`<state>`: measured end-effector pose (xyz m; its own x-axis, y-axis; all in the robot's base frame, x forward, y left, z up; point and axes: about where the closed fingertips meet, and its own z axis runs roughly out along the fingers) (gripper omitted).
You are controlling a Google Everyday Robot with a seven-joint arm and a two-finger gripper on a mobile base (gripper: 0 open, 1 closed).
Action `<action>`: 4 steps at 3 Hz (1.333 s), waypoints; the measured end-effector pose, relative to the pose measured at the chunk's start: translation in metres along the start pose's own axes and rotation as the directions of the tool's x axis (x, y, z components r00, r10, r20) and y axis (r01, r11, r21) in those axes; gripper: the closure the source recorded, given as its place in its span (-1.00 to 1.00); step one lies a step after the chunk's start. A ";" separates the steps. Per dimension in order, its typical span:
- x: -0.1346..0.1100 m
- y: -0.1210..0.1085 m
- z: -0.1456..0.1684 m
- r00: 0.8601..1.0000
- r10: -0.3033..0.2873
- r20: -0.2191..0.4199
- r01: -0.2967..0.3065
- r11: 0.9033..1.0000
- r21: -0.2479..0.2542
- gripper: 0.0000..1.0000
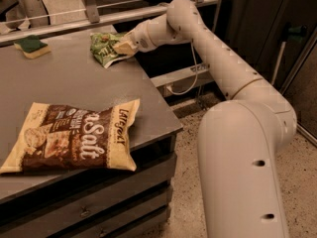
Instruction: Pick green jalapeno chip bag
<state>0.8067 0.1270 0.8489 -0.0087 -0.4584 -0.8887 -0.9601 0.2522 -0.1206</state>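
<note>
The green jalapeno chip bag (102, 46) is at the far right corner of the grey table (69, 86). It is crumpled and tilted, with its right side raised off the surface. My gripper (123, 46) reaches in from the right over the table's edge. It is shut on the right side of the bag. The white arm runs back from it to the large base at the lower right.
A larger brown-and-yellow "Salt" bag (74, 138) lies near the table's front edge. A green-and-yellow sponge (31, 45) sits at the far left. A metal rail (64, 21) runs behind the table. Drawers are under the table's front.
</note>
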 end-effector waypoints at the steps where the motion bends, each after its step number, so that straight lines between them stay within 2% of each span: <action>1: -0.022 0.012 -0.017 0.999 -0.036 0.041 0.036 0.999 -0.010 1.00; 2: -0.057 0.028 -0.045 0.989 -0.082 0.123 0.087 0.996 -0.036 1.00; 3: -0.097 0.054 -0.074 0.963 -0.113 0.245 0.139 0.986 -0.091 1.00; 4: -0.103 0.060 -0.074 0.958 -0.109 0.265 0.142 0.984 -0.107 1.00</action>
